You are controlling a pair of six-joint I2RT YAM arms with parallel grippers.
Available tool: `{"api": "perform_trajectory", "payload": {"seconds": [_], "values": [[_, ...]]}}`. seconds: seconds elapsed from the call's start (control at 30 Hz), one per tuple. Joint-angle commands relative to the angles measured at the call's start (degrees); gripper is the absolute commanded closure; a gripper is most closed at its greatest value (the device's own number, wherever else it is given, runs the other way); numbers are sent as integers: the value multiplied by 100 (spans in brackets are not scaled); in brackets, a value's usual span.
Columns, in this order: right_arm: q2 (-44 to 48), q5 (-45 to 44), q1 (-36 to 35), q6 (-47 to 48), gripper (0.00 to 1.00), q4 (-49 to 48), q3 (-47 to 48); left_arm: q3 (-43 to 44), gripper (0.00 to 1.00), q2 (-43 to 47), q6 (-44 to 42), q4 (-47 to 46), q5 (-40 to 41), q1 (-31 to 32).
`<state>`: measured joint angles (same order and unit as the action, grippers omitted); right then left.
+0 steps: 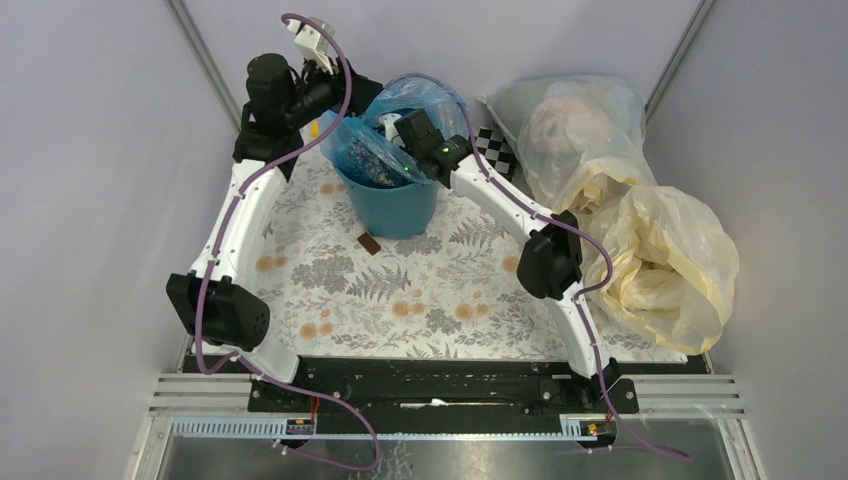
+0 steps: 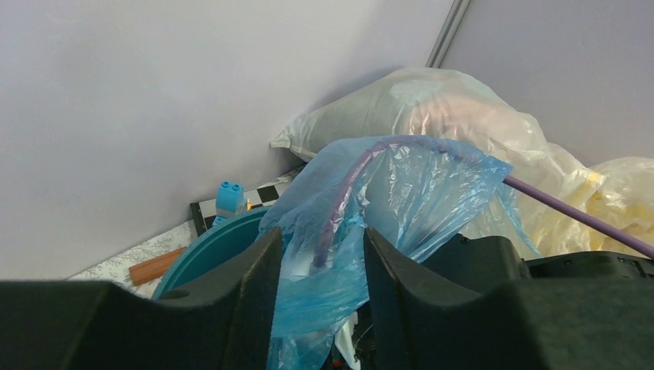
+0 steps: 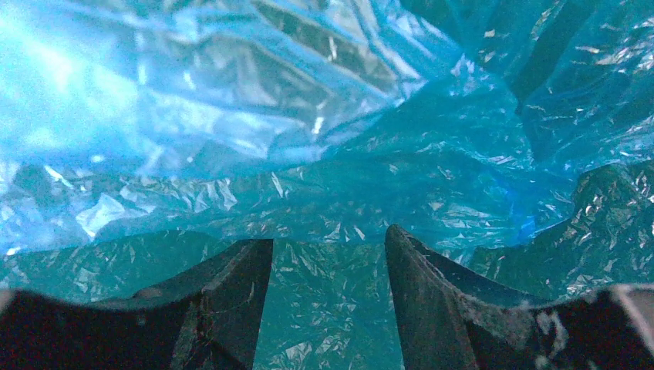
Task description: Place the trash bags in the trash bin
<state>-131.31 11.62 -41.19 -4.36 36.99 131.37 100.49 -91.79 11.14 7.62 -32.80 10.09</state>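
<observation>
While the trash bag (image 1: 372, 150) sits half in the trash bin (image 1: 395, 215), billowing above its rim | left gripper (image 2: 316, 270) straddles film, grip unclear to me | right gripper (image 3: 328, 293) fingers apart inside | I risk film snagging on purple cable (image 2: 571, 210), dragging out.

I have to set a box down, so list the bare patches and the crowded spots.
Bare: the floral cloth between the left arm and right arm, from the trash bin forward to the black base rail, apart from a small brown block. Crowded: the far right corner, with the clear stuffed bag and pale-yellow bags.
</observation>
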Motion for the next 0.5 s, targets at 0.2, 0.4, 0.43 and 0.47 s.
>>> {"api": "perform_trajectory", "payload": {"seconds": [0.2,0.4,0.43,0.47], "values": [[263,51,41,1,38,89,117,374,46,-167,182,135,-43,19],[280,42,39,-3,39,90,109,450,94,-257,175,227,-156,37],[287,41,36,-3,39,95,101,458,100,-246,182,198,-107,35],[287,42,40,3,39,95,93,462,100,-229,201,166,-30,31]]}}
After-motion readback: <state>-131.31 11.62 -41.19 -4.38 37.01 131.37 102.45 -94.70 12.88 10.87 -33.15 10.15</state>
